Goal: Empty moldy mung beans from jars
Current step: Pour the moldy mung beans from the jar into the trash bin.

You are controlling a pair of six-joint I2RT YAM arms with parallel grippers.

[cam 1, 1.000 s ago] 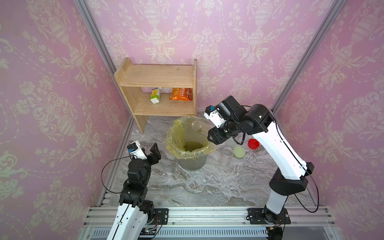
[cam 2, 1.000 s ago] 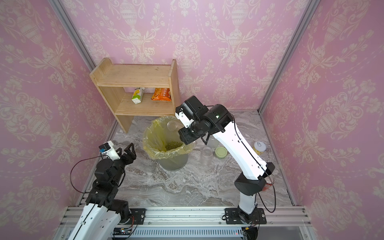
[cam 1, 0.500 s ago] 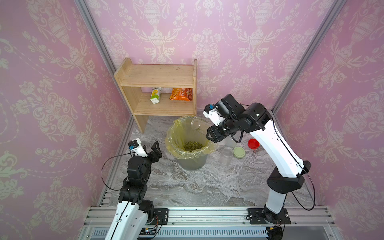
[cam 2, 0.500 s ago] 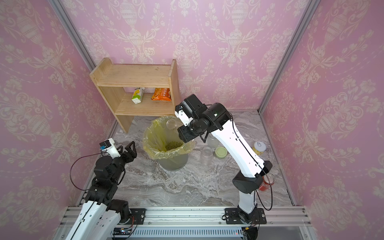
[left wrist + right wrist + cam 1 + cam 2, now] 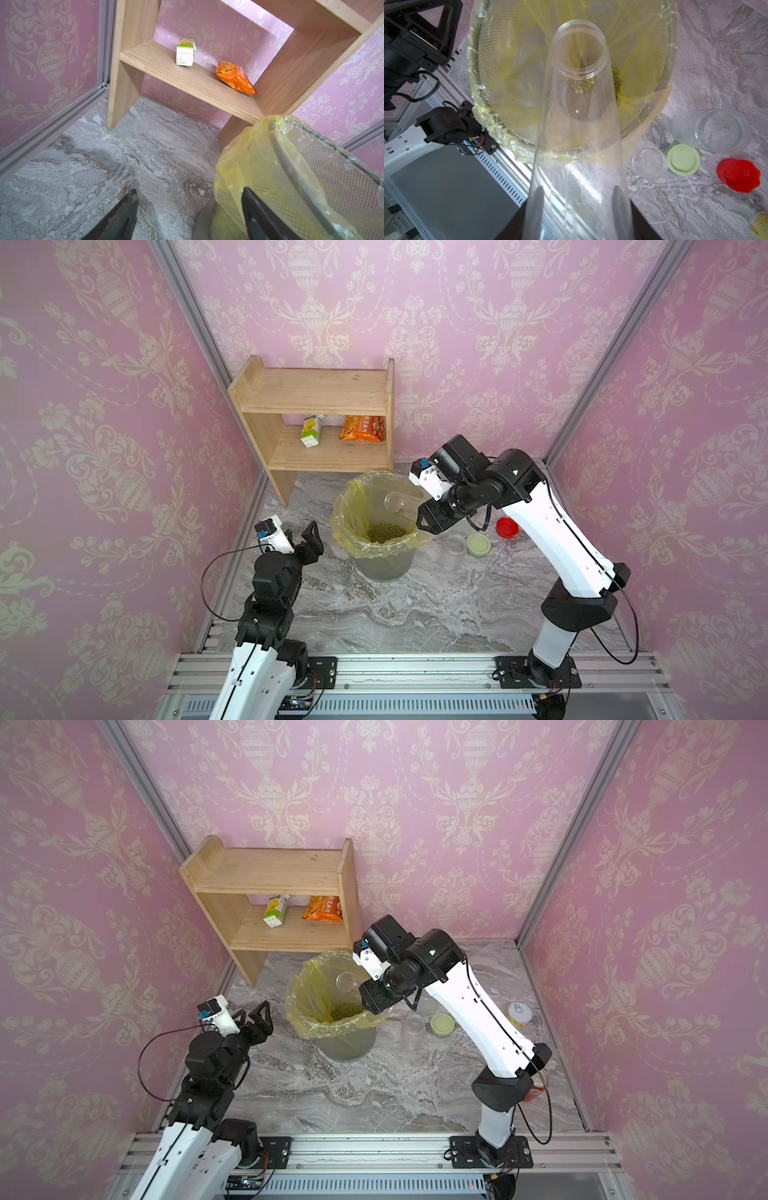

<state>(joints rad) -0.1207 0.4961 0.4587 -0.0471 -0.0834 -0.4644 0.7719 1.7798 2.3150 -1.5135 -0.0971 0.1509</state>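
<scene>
1. R gripper (image 5: 576,207) clamped on base of slim jar (image 5: 579,104). Jar's long axis runs straight out from jaws, mouth dipped over bin (image 5: 382,566).
2. Most mung beans (image 5: 384,532) lie in bin. A few are lodged at jar neck; prob. needs steeper tip.
3. L gripper (image 5: 188,199) open, empty, just beside bin, not in the way.
4. Small jar (image 5: 649,160), ribbed jar (image 5: 710,131), green lid (image 5: 682,160), red lid (image 5: 738,175) nr bin; path clear.

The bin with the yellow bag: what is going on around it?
The right arm holds the tall clear jar in its shut jaws, tipped over the bin. A few mung beans sit at the jar's neck; a heap lies in the bag. The small jar and the ribbed jar stand empty nearby. The left arm is beside the bin, jaws open.
</scene>
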